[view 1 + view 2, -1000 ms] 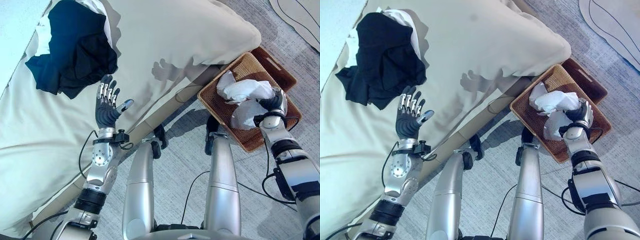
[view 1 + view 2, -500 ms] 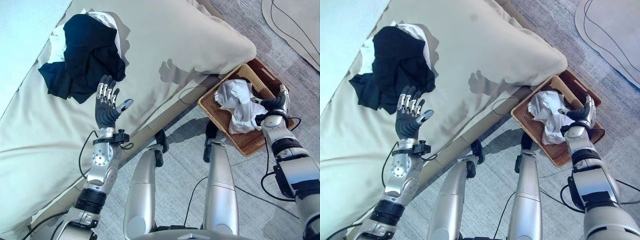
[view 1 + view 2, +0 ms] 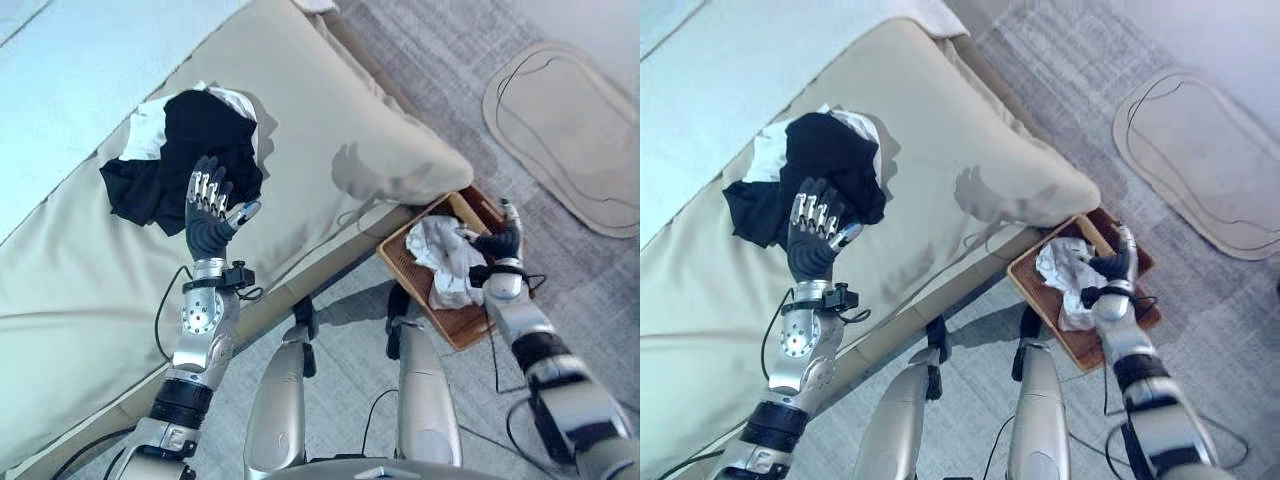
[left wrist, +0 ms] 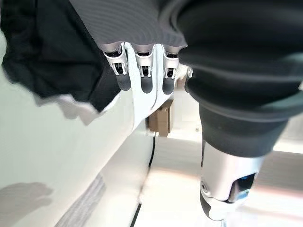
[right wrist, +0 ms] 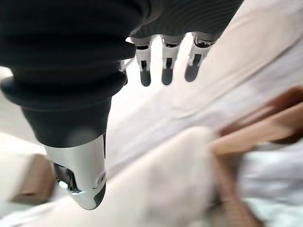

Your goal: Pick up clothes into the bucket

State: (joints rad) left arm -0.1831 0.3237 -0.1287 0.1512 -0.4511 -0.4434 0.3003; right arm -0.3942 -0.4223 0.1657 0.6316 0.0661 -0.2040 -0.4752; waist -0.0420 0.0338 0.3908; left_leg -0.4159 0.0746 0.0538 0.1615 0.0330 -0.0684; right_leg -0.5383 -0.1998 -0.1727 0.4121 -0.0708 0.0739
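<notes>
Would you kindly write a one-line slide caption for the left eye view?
Open left hand raised before dark clothes on the cushion; right hand over white cloth in the wicker basket.

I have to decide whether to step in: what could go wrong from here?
The white cloth lies crumpled inside the basket. The left hand, open, hovers beside the dark clothes on the cushion; a shallow grab might leave the white garment underneath.

Woven wicker basket [image 3: 462, 322], crumpled white cloth [image 3: 440, 262], matt black garment [image 3: 205, 135].
</notes>
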